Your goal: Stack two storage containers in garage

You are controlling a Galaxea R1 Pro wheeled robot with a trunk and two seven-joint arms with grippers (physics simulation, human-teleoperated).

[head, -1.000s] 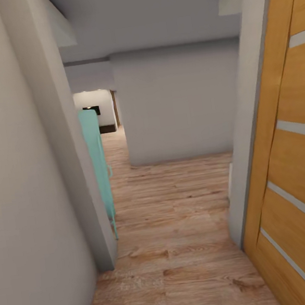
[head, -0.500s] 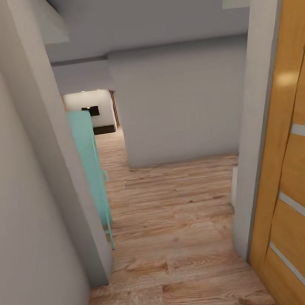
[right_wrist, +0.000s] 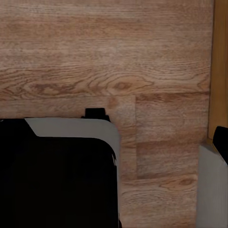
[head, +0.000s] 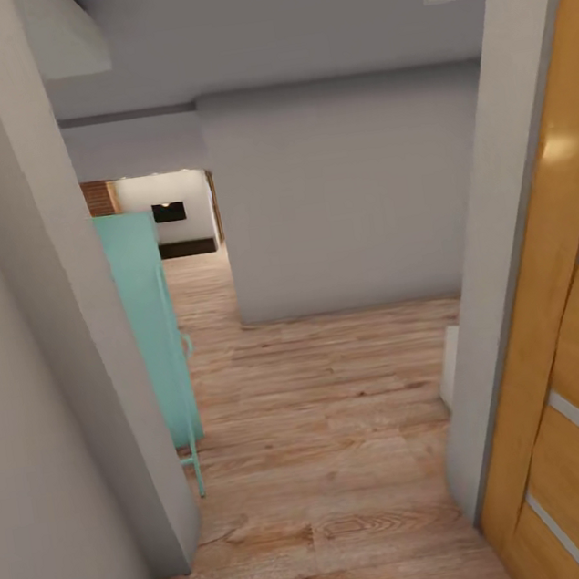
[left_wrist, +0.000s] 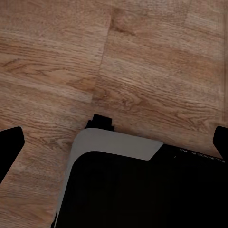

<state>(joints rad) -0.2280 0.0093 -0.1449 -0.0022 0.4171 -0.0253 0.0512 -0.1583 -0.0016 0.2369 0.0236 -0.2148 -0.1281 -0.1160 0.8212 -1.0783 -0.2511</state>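
The left pincer [left_wrist: 114, 142] shows in its wrist view as two black fingertips at the far left and right edges of the frame, set wide apart with nothing between them, so it stands open; below them lies the robot's black base with a light grey corner plate [left_wrist: 114, 145], over the wood-plank floor [left_wrist: 142, 57]; the right pincer shows in its wrist view as a single black fingertip [right_wrist: 221, 140] at the right edge, and whether it is open or closed I cannot tell; the same black base with its grey plate [right_wrist: 76, 127] fills the lower left there, with a grey wall foot [right_wrist: 211, 185] and an orange-wood strip at the right; in the head view the plank floor [head: 325, 413] runs up the middle of the frame between a grey wall corner [head: 87, 355] at the left and a grey door jamb [head: 496, 251] at the right; an oak door with pale stripes [head: 576, 360] stands at the right edge; a turquoise cabinet [head: 148, 328] stands just behind the left corner; a grey partition wall [head: 340, 190] fills the centre; at upper left, the living room [head: 164, 215] shows far off.
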